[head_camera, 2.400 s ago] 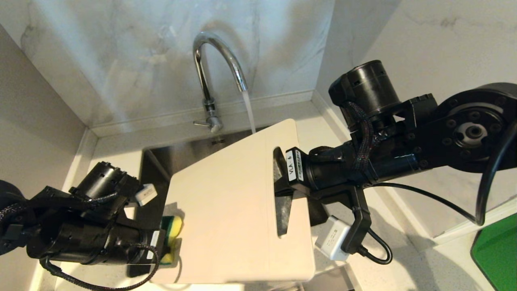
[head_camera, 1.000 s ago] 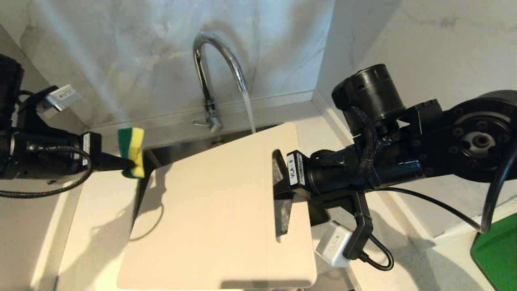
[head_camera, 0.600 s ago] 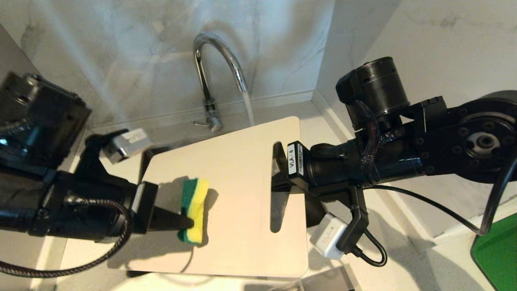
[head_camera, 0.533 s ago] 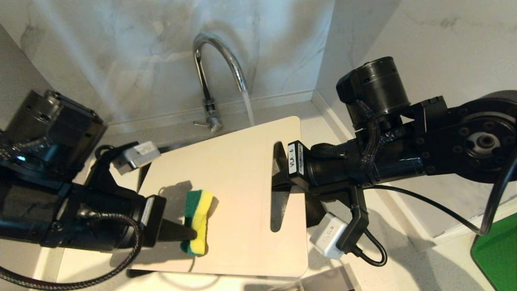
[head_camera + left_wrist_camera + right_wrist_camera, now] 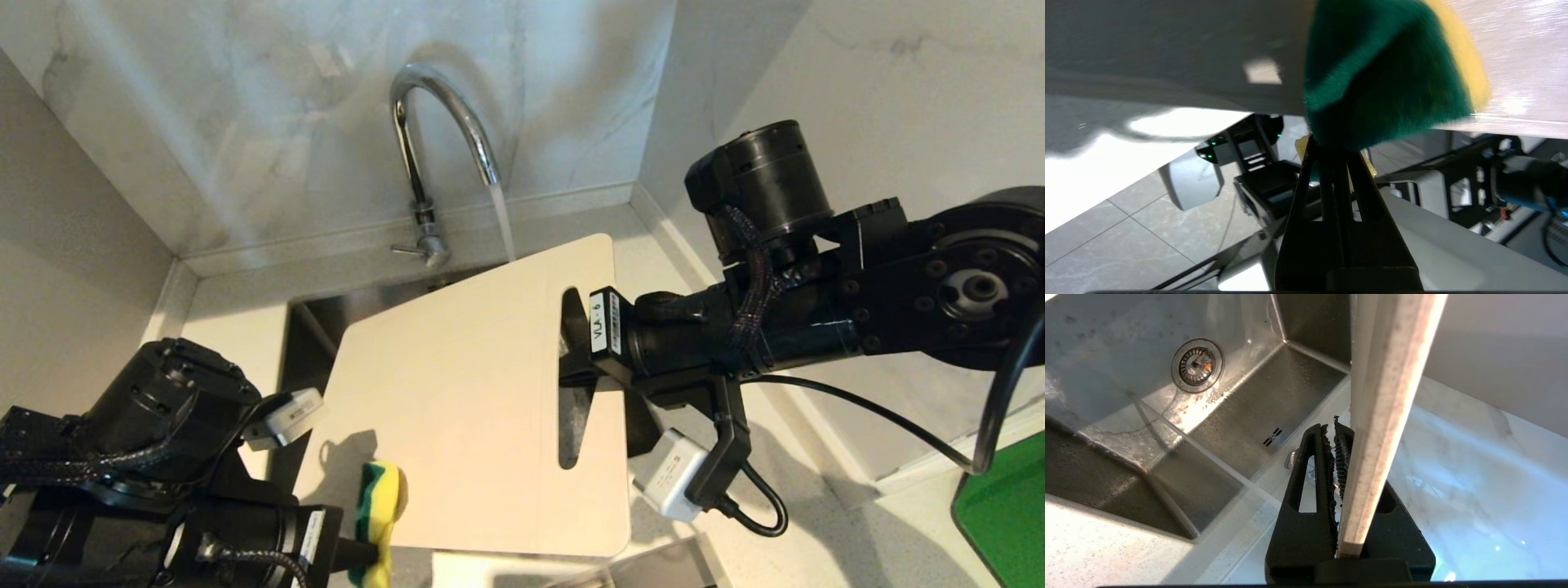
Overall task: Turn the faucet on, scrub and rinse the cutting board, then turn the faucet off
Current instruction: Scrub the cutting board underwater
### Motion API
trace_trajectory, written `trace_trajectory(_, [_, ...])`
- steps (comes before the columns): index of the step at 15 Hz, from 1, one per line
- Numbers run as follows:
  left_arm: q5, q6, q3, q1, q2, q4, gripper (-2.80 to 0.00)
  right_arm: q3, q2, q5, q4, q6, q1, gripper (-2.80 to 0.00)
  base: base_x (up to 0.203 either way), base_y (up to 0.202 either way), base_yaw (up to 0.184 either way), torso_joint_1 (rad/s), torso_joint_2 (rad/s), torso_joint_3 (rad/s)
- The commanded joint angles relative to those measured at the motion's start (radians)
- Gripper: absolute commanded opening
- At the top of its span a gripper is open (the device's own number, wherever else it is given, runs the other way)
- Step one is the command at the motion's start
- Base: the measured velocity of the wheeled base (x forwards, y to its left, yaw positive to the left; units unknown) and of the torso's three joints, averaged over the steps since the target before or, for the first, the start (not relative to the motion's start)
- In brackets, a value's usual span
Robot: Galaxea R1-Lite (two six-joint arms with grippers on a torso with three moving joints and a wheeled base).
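Observation:
The chrome faucet [image 5: 441,122] runs, and its stream [image 5: 504,220] falls at the far edge of the cream cutting board [image 5: 465,408], which is held tilted over the sink. My right gripper [image 5: 571,367] is shut on the board at its handle slot. In the right wrist view the board [image 5: 1388,396] shows edge-on between the right gripper's [image 5: 1339,457] black fingers. My left gripper [image 5: 371,557] is at the lower left, shut on a green and yellow sponge [image 5: 380,510] that sits at the board's near left corner. The sponge [image 5: 1384,69] fills the left wrist view above the closed left gripper [image 5: 1333,151].
The steel sink [image 5: 1274,396] with its drain [image 5: 1197,365] lies below the board. The faucet's small lever [image 5: 406,249] points left. Marble walls close in behind and to the right. A bright green flat object [image 5: 1000,514] lies on the counter at far right.
My left arm carried the sponge from the board's left edge onto the board's middle, then pulled it down toward the near left corner. The right gripper kept its hold while the board shifted slightly.

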Motion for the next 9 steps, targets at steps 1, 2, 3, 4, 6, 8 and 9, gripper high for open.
trace_trajectory(1, [0.002, 0.029, 0.083, 0.086, -0.029, -0.028, -2.8, 0.003, -0.009, 0.005, 0.001, -0.015, 0.0, -2.8, 0.0, 0.0, 0.0, 0.0, 0.0, 0.0])
trace_trajectory(2, [-0.003, 0.059, 0.116, 0.146, -0.033, -0.048, -2.8, 0.003, -0.012, 0.005, 0.001, -0.015, 0.0, -2.8, 0.0, 0.0, 0.0, 0.0, 0.0, 0.0])
trace_trajectory(3, [-0.017, 0.082, 0.148, 0.212, -0.034, -0.083, -2.8, 0.003, -0.014, 0.005, 0.001, -0.015, 0.0, -2.8, 0.0, 0.0, 0.0, 0.0, 0.0, 0.0])
trace_trajectory(4, [-0.038, 0.104, 0.175, 0.284, -0.036, -0.125, -2.8, 0.003, -0.015, 0.005, 0.003, -0.015, 0.001, -2.8, 0.0, 0.0, 0.0, 0.0, 0.0, 0.0])
trace_trajectory(6, [-0.098, 0.15, 0.203, 0.423, -0.035, -0.168, -2.8, 0.011, -0.023, 0.005, 0.001, -0.015, 0.0, -2.8, 0.0, 0.0, 0.0, 0.0, 0.0, 0.0])
trace_trajectory(8, [-0.18, 0.199, 0.212, 0.563, -0.031, -0.181, -2.8, 0.015, -0.027, 0.005, 0.002, -0.015, 0.001, -2.8, 0.0, 0.0, 0.0, 0.0, 0.0, 0.0])
trace_trajectory(9, [-0.21, 0.227, 0.214, 0.619, -0.03, -0.182, -2.8, 0.023, -0.031, 0.005, 0.001, -0.015, 0.0, -2.8, 0.0, 0.0, 0.0, 0.0, 0.0, 0.0])
